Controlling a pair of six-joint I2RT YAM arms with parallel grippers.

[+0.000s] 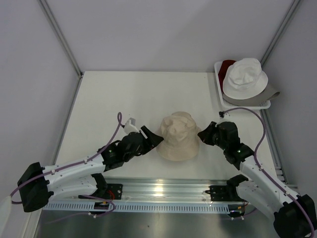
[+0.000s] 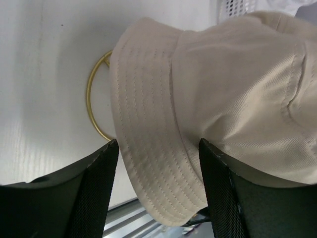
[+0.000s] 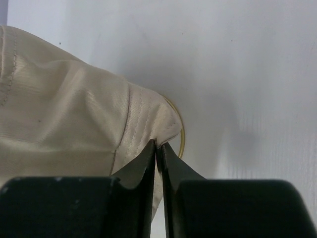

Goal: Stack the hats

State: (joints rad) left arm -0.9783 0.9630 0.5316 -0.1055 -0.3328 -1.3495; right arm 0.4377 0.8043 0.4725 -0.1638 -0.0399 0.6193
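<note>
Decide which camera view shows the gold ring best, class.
Left wrist: the gold ring shows as a broad arc beside the beige hat. The right wrist view shows only a thin sliver; from the top, the hat hides it.

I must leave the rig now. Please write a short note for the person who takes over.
Left gripper: open, fingers astride the beige hat's left brim.
Right gripper: shut, apparently pinching its right brim.
The beige hat sits mid-table over a gold ring.
White hat lies on the grey hat, dark red hat behind, in the basket far right.
Left: beige is apart from them.
</note>
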